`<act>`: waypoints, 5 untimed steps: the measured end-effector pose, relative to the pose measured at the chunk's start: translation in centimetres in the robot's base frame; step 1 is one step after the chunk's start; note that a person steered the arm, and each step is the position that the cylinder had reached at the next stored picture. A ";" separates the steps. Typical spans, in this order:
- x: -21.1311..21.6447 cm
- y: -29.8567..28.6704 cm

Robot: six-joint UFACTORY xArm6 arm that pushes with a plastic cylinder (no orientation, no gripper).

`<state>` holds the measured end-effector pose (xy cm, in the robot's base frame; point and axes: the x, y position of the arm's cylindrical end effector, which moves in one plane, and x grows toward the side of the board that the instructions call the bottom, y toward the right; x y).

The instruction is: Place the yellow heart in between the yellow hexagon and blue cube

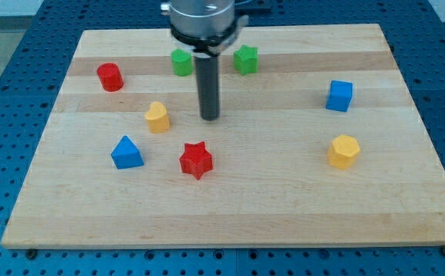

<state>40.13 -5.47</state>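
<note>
No gripper was fitted; my tip (210,118) was positioned just right of the yellow heart (158,117). The yellow hexagon (344,151) and blue cube (339,96) lay far right. An off-centre push could deflect the heart toward the red star (196,160).

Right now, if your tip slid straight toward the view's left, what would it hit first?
Probably the yellow heart. It sits just left of my tip at about the same height in the view, with bare board between them. Depth is hard to judge, so it could be a glancing hit.

Blocks spread across the counter (230,207).
My tip (210,117) stands right of the yellow heart (158,117), well left of the blue cube (339,96) and yellow hexagon (344,151).
</note>
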 end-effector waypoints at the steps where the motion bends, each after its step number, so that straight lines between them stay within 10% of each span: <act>1: -5.2 -1.9; 3: 1.0 -15.5; 5: 5.2 -5.5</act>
<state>45.35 -10.92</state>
